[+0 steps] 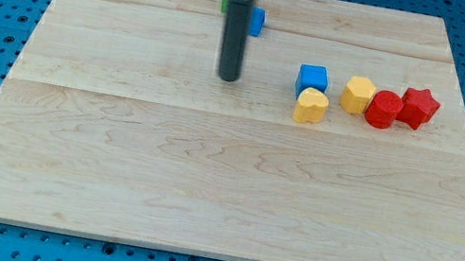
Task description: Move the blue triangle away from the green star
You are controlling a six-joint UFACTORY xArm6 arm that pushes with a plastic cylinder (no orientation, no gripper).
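Tip: my tip [227, 78] rests on the table [202, 192], touching no block.
Hand: none; the arm ends in a bare rod.
Blue triangle [256, 21]: just behind the rod, toward the view's top, partly hidden.
Green star [225, 1]: only a sliver shows beside the rod.
Right of tip: blue cube [313, 78], yellow heart [310, 107], yellow block [358, 94], red block [383, 110], red star [419, 107].

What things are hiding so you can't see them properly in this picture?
- Green block, camera view: only a sliver shows left of the rod, so I cannot tell its shape.
- Blue block behind the rod: only its right part shows; shape unclear.
- Whether those two blocks touch: the rod covers the spot between them.
- The arm above the rod: cut off by the view's top edge.
- My tip shows fine, below both blocks.
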